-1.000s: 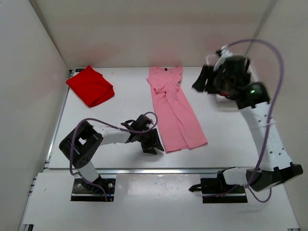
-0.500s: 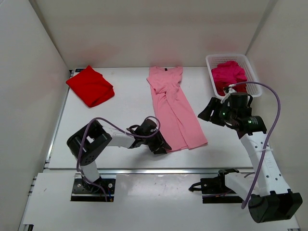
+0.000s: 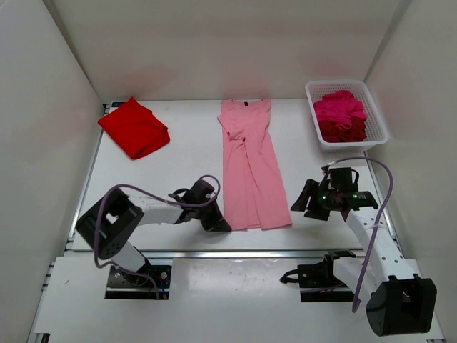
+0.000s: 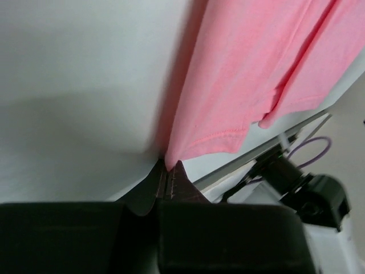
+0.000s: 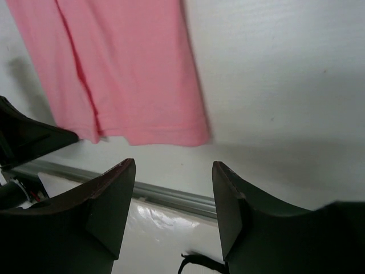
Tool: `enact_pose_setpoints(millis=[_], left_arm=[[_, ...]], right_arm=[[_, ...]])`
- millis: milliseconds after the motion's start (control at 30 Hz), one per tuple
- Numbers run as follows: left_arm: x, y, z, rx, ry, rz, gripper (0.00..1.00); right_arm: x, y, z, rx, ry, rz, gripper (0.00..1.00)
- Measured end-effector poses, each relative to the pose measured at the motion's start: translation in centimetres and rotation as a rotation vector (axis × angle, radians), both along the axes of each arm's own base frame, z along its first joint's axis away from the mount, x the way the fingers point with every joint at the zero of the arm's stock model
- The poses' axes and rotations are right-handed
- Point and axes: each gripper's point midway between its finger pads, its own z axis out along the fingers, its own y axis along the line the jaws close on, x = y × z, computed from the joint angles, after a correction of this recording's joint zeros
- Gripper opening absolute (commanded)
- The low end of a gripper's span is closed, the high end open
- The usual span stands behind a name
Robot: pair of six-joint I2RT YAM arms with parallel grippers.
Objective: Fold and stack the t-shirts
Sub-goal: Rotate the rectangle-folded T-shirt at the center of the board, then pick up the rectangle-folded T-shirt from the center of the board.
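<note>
A light pink t-shirt lies lengthwise down the middle of the table, folded into a narrow strip. My left gripper is shut on its near left hem corner, low on the table. To the right of the hem, my right gripper hangs open and empty, with the pink hem just ahead of its fingers. A bright red t-shirt lies folded at the back left. A magenta t-shirt is bunched on top in the basket, with a darker red t-shirt under it.
The white lattice basket stands at the back right corner. White walls close in the table on three sides. A metal rail runs along the near table edge, just behind both arm bases.
My left gripper closed on the pink shirt's near left corner and drew the hem leftward. My right arm swung down from the basket to the table beside the hem, still open.
</note>
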Motion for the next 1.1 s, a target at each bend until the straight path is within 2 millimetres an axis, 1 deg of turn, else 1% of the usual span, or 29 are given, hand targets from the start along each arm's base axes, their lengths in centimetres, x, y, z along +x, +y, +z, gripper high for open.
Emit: enact_pose_setpoints(millis=[33, 100, 167, 200, 233, 267, 333, 400, 433, 467, 600, 667, 833, 933, 1033, 1100], left_arm=[[-0.7, 1.1, 0.0, 0.005, 0.009, -0.007, 0.00], [-2.4, 2.7, 0.0, 0.013, 0.019, -0.035, 0.00], [-4.1, 4.0, -0.1, 0.027, 0.038, -0.071, 0.04], [-4.6, 4.7, -0.1, 0.036, 0.047, -0.084, 0.09], [-4.9, 5.4, -0.1, 0.047, 0.052, -0.090, 0.17], [-5.0, 5.9, -0.1, 0.057, 0.056, -0.098, 0.22], [-5.3, 6.5, -0.1, 0.076, 0.070, -0.123, 0.43], [-5.6, 6.6, 0.3, 0.079, 0.079, -0.154, 0.53], [-5.7, 6.7, 0.4, 0.083, 0.077, -0.168, 0.54], [-5.9, 6.9, 0.5, 0.084, 0.084, -0.175, 0.54], [-6.0, 8.0, 0.4, 0.095, 0.101, -0.152, 0.48], [-6.2, 8.4, 0.3, 0.088, 0.117, -0.130, 0.46], [-6.2, 8.2, 0.2, 0.077, 0.121, -0.118, 0.45], [-5.9, 8.0, 0.2, 0.070, 0.118, -0.107, 0.44], [-5.5, 7.6, 0.2, 0.059, 0.113, -0.090, 0.44], [-5.3, 7.3, 0.2, 0.052, 0.111, -0.085, 0.43]], right_arm=[[-0.5, 0.3, -0.5, 0.006, 0.013, 0.012, 0.54], [-1.4, 1.0, -1.4, 0.024, 0.038, 0.035, 0.53], [-2.7, 2.0, -2.7, 0.059, 0.075, 0.055, 0.54], [-3.4, 2.6, -3.4, 0.077, 0.095, 0.066, 0.53], [-4.2, 3.2, -4.3, 0.090, 0.118, 0.076, 0.54], [-5.0, 3.7, -4.9, 0.101, 0.136, 0.086, 0.54], [-6.4, 4.6, -6.1, 0.120, 0.170, 0.099, 0.53], [-7.3, 5.1, -7.0, 0.139, 0.195, 0.087, 0.53], [-7.4, 5.4, -7.1, 0.157, 0.198, 0.076, 0.52], [-7.3, 5.5, -7.1, 0.175, 0.187, 0.062, 0.49], [-7.1, 6.1, -7.4, 0.251, 0.164, 0.016, 0.42], [-7.2, 6.3, -7.5, 0.277, 0.160, 0.002, 0.40], [-7.1, 6.7, -7.5, 0.303, 0.169, -0.011, 0.39], [-7.3, 7.1, -7.7, 0.305, 0.188, 0.002, 0.35], [-7.7, 7.5, -7.8, 0.305, 0.205, 0.021, 0.25], [-7.9, 7.6, -7.9, 0.303, 0.218, 0.022, 0.24]])
